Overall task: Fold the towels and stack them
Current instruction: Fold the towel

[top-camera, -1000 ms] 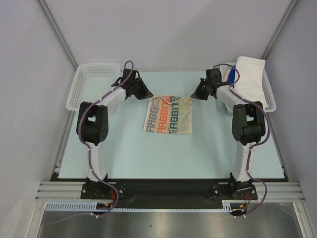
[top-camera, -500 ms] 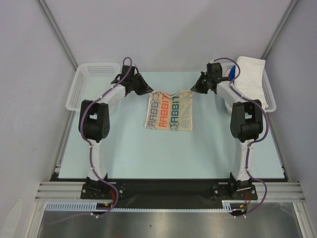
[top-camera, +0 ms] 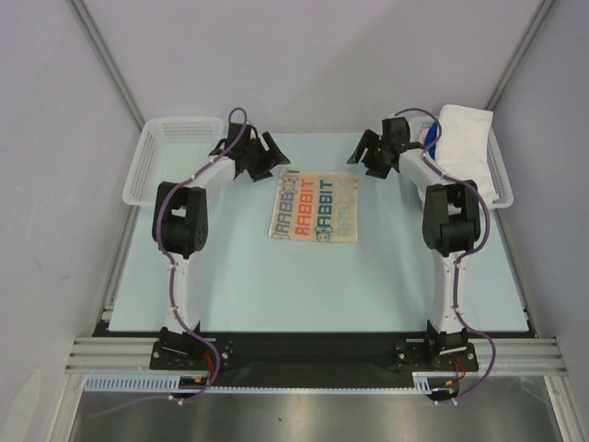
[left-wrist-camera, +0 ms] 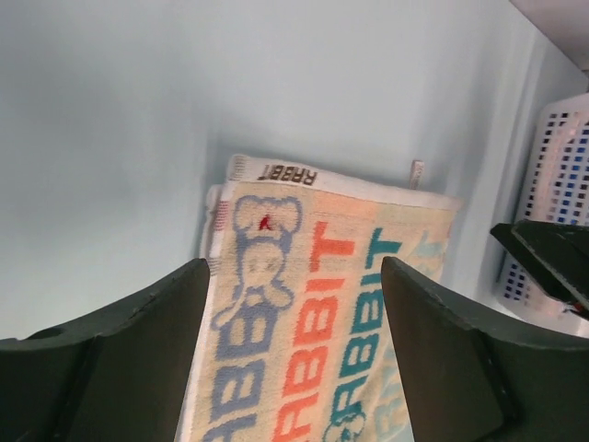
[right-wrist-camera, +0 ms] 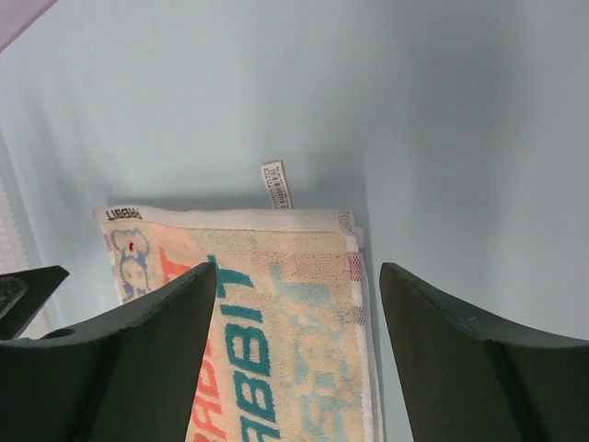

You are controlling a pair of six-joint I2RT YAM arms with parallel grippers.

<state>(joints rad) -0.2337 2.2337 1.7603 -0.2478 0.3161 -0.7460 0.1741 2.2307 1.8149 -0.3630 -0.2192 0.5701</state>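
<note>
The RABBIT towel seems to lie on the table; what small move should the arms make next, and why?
Probably raise both grippers clear. The left gripper and the right gripper are open above the far edge of the RABBIT towel, which lies flat and folded on the table.

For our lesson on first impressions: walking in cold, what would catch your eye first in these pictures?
The cream towel printed RABBIT lies folded flat at mid-table. Near its far corners hover the left gripper and right gripper, both open and empty. A white towel is heaped in the basket at far right.
</note>
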